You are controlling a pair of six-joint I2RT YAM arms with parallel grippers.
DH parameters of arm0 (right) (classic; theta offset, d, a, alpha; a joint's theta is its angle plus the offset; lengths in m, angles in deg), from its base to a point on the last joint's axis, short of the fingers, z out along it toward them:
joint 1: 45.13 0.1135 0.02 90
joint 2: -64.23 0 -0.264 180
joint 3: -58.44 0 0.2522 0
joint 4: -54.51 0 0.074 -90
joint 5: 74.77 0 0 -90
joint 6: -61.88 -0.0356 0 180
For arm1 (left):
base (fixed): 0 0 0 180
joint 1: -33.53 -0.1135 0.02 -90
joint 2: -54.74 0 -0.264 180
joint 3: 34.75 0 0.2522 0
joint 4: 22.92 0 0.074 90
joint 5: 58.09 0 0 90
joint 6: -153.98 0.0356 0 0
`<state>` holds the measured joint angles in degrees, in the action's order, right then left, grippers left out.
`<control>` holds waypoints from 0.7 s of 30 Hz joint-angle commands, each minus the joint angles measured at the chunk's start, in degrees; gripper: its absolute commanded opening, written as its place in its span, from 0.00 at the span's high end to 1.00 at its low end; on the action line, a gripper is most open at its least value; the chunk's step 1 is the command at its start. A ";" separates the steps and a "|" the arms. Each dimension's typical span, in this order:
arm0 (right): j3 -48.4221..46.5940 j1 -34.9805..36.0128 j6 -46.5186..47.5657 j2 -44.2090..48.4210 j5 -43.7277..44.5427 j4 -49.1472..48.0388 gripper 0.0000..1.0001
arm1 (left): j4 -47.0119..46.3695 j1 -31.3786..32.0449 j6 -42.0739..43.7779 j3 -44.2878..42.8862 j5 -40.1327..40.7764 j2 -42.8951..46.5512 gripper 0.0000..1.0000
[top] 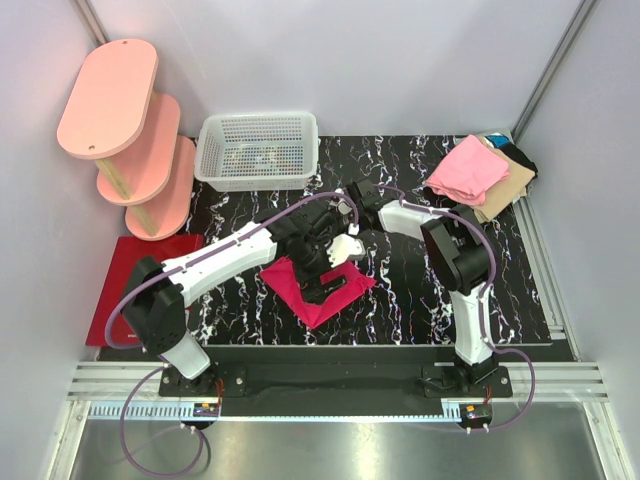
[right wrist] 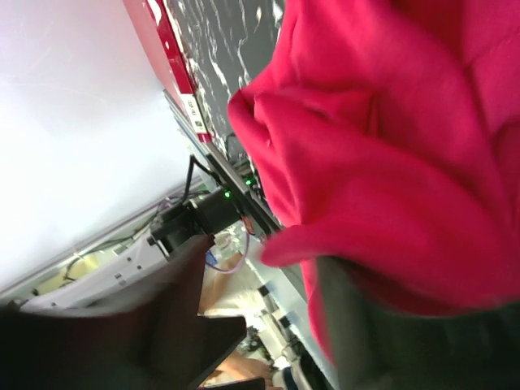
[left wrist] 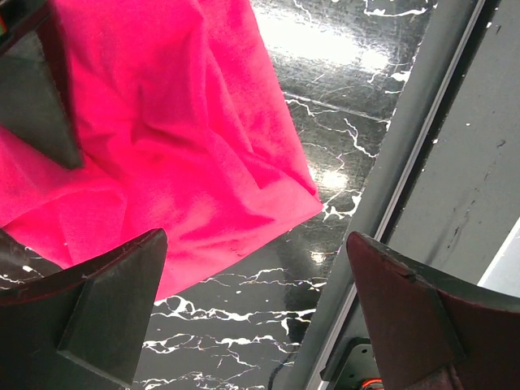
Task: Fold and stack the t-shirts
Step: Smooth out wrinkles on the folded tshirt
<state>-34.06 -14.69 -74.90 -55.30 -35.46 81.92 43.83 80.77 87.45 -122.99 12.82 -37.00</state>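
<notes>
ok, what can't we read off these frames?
- Right wrist: blurred; whether the right gripper pinches the magenta shirt is unclear.
- Top view: the left gripper and right gripper cover the shirt's middle; fold state hidden.
- Top view: tan shirt mostly under the pink shirt; stack count unclear.
- Basket contents: too small through the mesh.

Centre of worktop is tight: both arms converge over the magenta shirt, with left gripper and right gripper near each other. Bare marble lies right of the shirt. Back is blocked by basket, back-right corner by folded stack, left side by pink shelf and red mat.
</notes>
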 commanded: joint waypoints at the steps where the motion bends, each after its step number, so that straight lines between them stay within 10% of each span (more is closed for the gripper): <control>1: -4.31 0.06 -1.03 -2.99 -1.51 -1.87 0.54 | -1.40 0.31 -0.87 -1.64 2.30 0.78 0.01; 4: -4.50 -0.02 -1.82 -3.26 -1.95 -2.57 0.83 | -1.57 0.31 -1.05 -1.02 3.27 1.22 0.01; 9: -3.79 0.06 -1.90 -2.29 -1.95 -2.40 1.00 | -3.33 0.22 -1.31 1.70 3.45 0.87 0.01; 21: -9.32 -0.64 -3.49 -3.78 -1.95 -2.31 1.00 | -7.64 0.57 -0.70 2.41 1.95 -9.06 0.01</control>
<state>-39.29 -14.76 -77.37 -58.66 -35.46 81.02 38.83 80.79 86.44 -120.30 15.25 -44.70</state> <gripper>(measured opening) 0.011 0.987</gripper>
